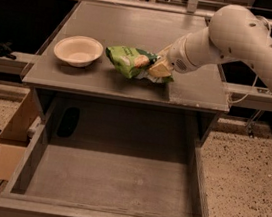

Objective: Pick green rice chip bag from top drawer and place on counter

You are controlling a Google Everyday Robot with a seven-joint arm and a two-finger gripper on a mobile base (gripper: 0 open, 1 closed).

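Note:
The green rice chip bag (128, 60) lies on its side on the counter (137, 30), right of a white bowl. My gripper (158, 67) is at the bag's right end, low over the counter, at the end of the white arm that reaches in from the right. The gripper's tan fingers (160, 69) touch the bag's right end. The top drawer (110, 182) is pulled out below the counter and its flat grey bottom is bare but for a dark object at the back left.
A white bowl (78, 50) stands on the counter's left side. A dark object (68, 121) lies in the shadow at the back left, inside the open drawer. A cardboard box (13, 138) stands on the floor to the left of the cabinet.

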